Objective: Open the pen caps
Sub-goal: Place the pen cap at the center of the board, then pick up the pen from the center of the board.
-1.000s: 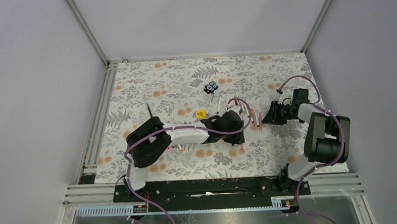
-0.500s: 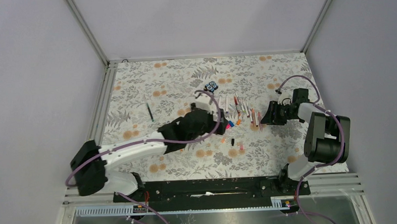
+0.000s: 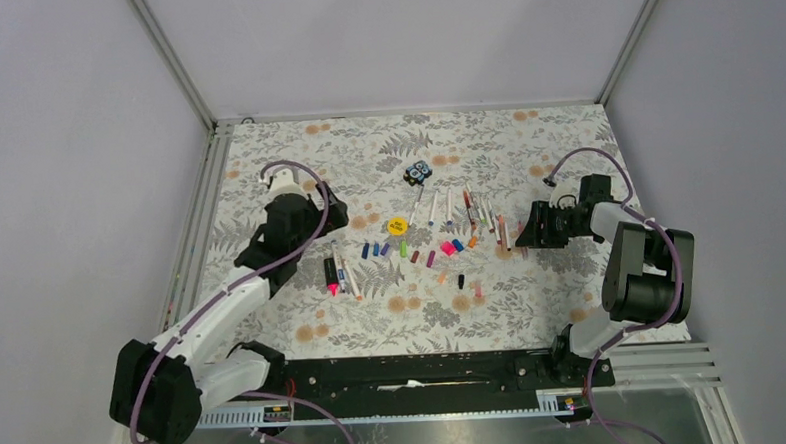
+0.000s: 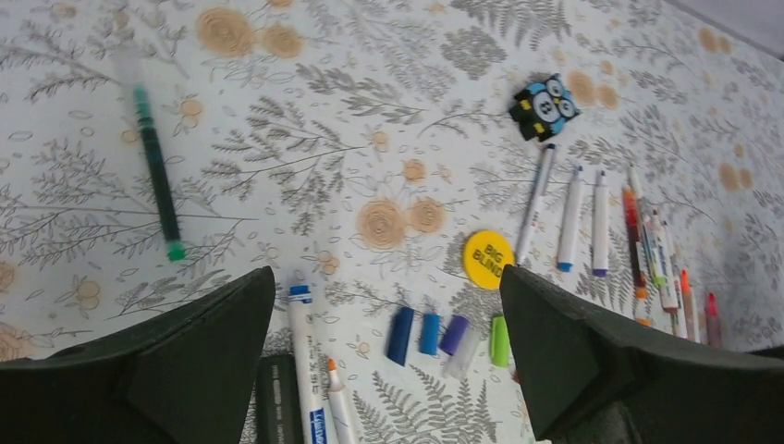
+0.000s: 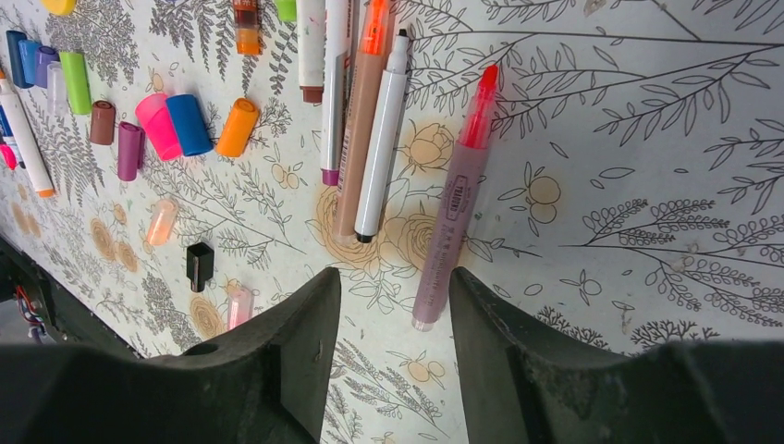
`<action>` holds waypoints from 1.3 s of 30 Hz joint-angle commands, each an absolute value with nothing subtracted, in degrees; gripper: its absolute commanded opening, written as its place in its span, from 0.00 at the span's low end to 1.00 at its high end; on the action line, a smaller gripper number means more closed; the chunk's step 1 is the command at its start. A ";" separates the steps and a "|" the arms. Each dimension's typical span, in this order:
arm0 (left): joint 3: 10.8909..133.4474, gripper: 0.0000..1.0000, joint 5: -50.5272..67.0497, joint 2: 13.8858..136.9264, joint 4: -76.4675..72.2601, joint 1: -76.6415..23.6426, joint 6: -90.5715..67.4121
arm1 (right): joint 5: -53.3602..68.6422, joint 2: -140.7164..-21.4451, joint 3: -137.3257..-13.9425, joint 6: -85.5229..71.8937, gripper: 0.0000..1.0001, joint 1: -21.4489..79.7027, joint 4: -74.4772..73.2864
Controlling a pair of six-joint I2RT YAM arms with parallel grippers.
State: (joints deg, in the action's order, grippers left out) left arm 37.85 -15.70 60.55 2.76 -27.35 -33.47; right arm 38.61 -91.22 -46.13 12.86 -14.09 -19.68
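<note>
Floral tablecloth, plain grey walls, aluminium frame

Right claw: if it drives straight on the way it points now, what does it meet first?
Likely the red-tipped pink pen: its near end lies in the gap of the open right claw, and its barrel runs on ahead. Height above the table is unclear, so it might pass over.

white-and-black arms, purple cables

Lab robot cell: alu frame, plain walls, floral tabletop.
</note>
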 commanded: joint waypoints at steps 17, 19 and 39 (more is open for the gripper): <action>63.68 0.82 -19.29 96.32 26.13 -10.89 -37.26 | 41.66 -87.06 -49.30 16.96 0.57 -15.12 -23.35; 66.33 0.76 -20.21 99.88 28.63 -10.30 -36.76 | 41.79 -86.89 -49.31 16.96 0.57 -15.13 -23.37; 67.74 0.26 -10.54 108.05 28.48 -6.42 -33.97 | 43.06 -86.24 -49.32 16.97 0.57 -16.06 -23.49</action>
State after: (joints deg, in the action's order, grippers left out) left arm 67.07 -12.58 106.04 27.33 -6.79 -34.68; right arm 41.41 -88.51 -47.09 15.92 -15.55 -22.48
